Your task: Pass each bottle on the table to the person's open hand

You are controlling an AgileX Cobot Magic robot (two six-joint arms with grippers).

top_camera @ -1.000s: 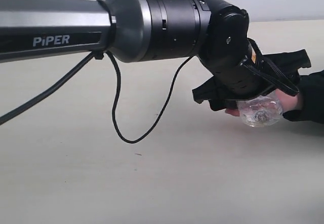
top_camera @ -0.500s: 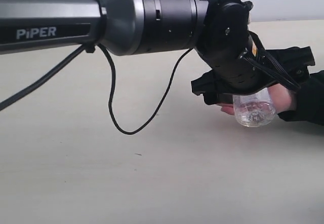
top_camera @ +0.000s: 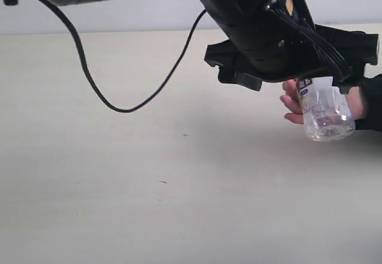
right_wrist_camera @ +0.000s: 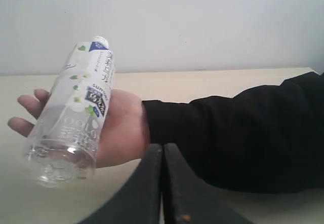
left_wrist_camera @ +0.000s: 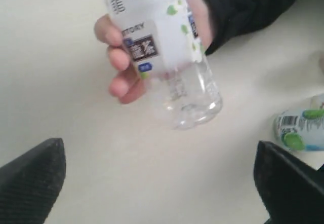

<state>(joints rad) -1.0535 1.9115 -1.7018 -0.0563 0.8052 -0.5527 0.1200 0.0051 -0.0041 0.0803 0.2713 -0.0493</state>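
My exterior camera sits well above the table, looking down on the bottle from across the tabletop, the left arm close to its lens. My left wrist camera looks steeply down on the bottle from close above. My right wrist camera views it level and near, wall behind. All three share the bottle and the hand bearing it.

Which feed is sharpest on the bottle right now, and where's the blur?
Right wrist view: bottle sharp, label readable, even light. Left wrist view: bottle smeared, fingers dark and soft. Exterior view: arm near the lens, blurred.
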